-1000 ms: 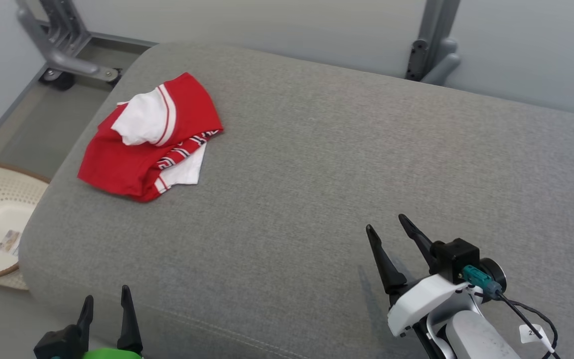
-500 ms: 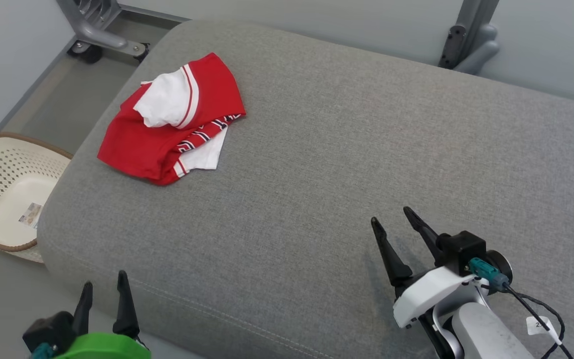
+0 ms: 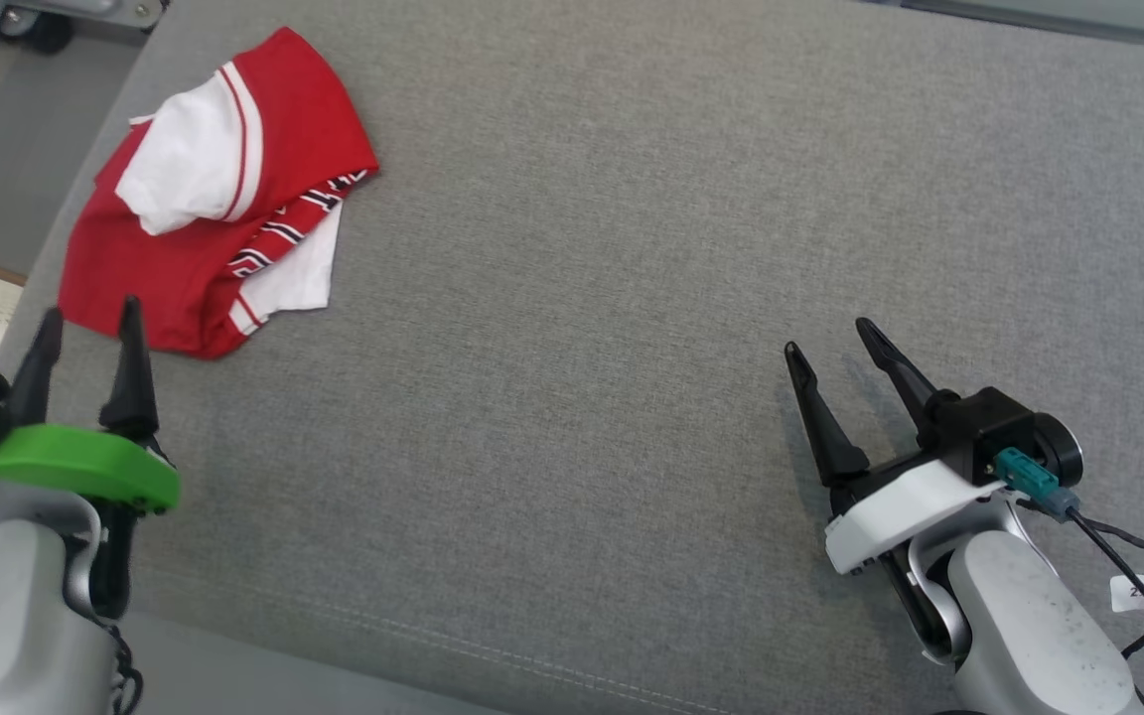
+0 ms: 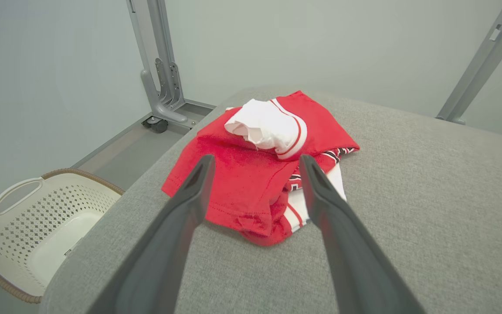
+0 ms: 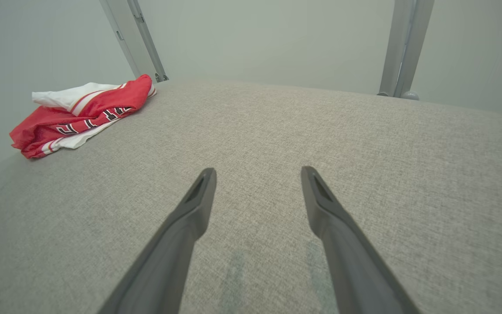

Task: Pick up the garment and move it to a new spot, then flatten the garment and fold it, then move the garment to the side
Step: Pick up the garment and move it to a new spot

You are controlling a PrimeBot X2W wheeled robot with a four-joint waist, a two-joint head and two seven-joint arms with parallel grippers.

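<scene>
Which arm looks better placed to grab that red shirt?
Left, probably. The left claw is open, close to the shirt and pointing at it. The right claw, also open, is far off across the bare cushion.

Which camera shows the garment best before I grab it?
Left wrist view: the garment lies close, dead ahead of the open left gripper, folds and near hem clear. Head view shows it from above, upper left; right wrist view shows it small, edge-on, far left.

Left tool (image 3: pixel 89 308) fingers spread, empty, right tool (image 3: pixel 828 336) fingers spread, empty
</scene>
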